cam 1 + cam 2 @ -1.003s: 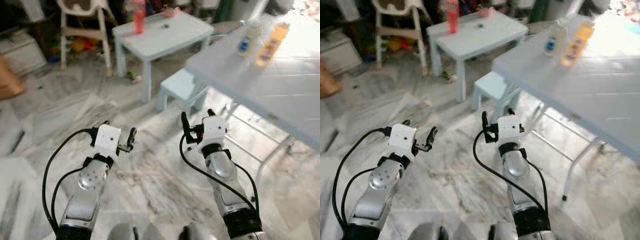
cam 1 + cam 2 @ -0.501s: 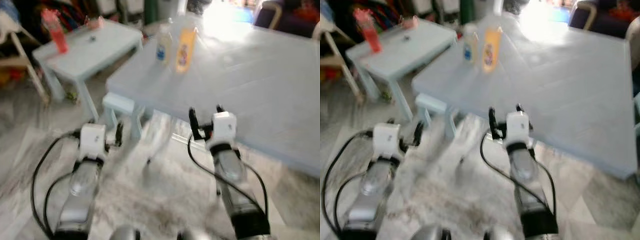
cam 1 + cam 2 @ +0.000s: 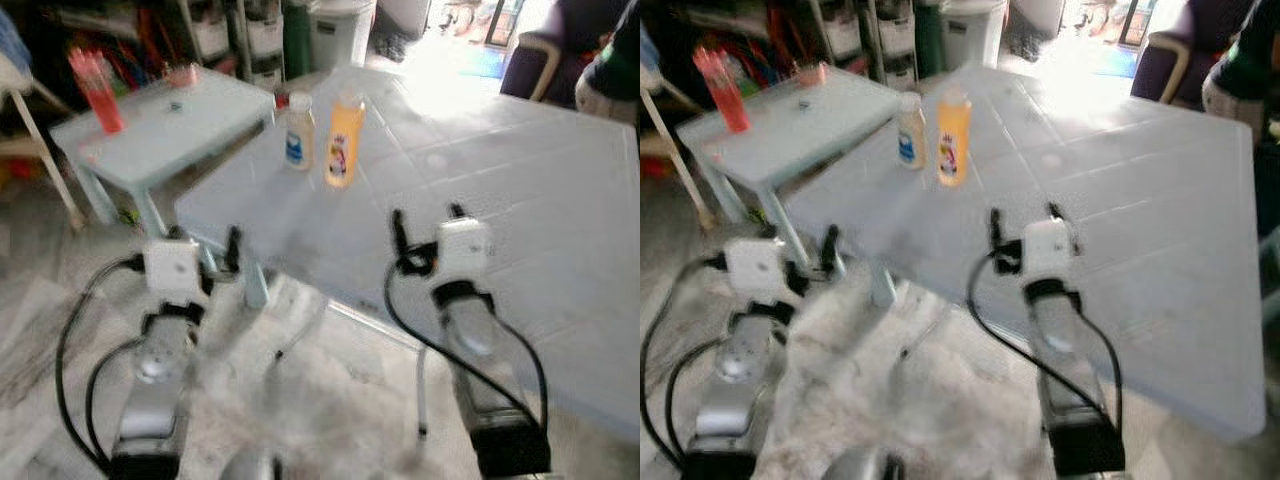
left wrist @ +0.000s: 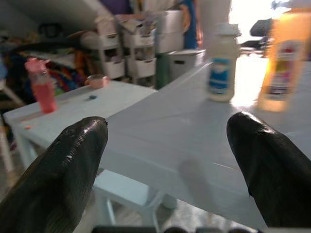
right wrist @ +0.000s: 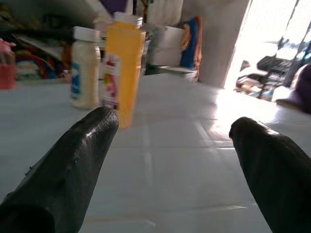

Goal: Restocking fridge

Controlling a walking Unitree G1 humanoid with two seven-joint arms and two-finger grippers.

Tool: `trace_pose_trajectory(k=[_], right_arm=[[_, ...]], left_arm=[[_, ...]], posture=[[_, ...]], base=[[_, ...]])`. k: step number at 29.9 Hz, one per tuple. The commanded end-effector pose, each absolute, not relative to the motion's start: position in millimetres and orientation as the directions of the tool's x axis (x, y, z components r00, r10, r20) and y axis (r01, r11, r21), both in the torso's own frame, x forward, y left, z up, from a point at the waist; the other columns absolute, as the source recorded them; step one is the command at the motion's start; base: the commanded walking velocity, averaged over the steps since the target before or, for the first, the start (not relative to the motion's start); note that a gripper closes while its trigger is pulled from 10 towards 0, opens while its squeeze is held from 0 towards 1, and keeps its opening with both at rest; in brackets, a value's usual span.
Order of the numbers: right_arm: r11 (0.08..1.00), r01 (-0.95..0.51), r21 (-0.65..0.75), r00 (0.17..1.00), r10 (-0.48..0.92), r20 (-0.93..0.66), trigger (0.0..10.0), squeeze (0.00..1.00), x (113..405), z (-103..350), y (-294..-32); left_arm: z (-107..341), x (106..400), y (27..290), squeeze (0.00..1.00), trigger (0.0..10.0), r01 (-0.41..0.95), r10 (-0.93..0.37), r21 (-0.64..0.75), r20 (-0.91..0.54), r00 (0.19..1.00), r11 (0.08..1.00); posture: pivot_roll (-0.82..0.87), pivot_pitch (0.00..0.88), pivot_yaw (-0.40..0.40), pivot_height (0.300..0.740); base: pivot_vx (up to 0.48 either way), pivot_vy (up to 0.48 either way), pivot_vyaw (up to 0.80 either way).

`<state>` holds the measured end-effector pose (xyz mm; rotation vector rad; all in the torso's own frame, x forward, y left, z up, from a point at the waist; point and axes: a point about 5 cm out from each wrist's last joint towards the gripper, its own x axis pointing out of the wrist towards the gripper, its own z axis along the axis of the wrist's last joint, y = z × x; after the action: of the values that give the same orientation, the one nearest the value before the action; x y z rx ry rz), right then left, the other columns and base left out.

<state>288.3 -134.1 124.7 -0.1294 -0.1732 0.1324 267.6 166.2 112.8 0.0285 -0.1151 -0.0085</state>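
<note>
An orange juice bottle (image 3: 343,143) and a white bottle with a blue label (image 3: 299,133) stand side by side near the far left corner of a big pale grey table (image 3: 520,190). My right gripper (image 3: 426,218) hovers open over the table's near part, short of the bottles, with nothing in it. In the right wrist view the orange bottle (image 5: 124,63) and the white bottle (image 5: 83,68) stand ahead to the left, beyond the left finger's tip. My left gripper (image 3: 205,242) is open and empty, low by the table's left edge. It looks at the white bottle (image 4: 221,65).
A small light-blue table (image 3: 150,125) with a red bottle (image 3: 97,80) stands to the left, and a little stool (image 3: 255,285) sits beneath the big table's edge. Storage drawers and bins (image 3: 335,25) line the back. A person (image 3: 610,60) stands at the far right. The floor is marble.
The camera has swung right and come closer, so the big table and its two bottles now lie straight ahead. Both grippers stay open and empty.
</note>
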Motion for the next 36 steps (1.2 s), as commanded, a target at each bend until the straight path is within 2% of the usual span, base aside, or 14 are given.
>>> trace_pose_trajectory(k=[1, 36], right_arm=[[0.984, -0.086, -0.154, 0.979, 0.112, 0.169, 10.0, 0.00, 287.4, 128.3, -144.7], [0.985, -0.086, -0.150, 0.978, 0.113, 0.177, 10.0, 0.00, 288.0, 130.5, -146.1]], left_arm=[[120.6, 269.5, 163.2, 0.00, 10.0, 0.016, -0.019, 0.022, 0.145, 0.989, 1.000], [121.0, 269.7, 163.9, 0.00, 10.0, 0.020, -0.024, 0.025, 0.148, 0.989, 0.999]], posture=[[0.06, 0.030, 0.016, 0.740], [0.05, 0.029, 0.022, 0.740]], base=[[0.000, 0.000, 0.00], [0.000, 0.000, 0.00]])
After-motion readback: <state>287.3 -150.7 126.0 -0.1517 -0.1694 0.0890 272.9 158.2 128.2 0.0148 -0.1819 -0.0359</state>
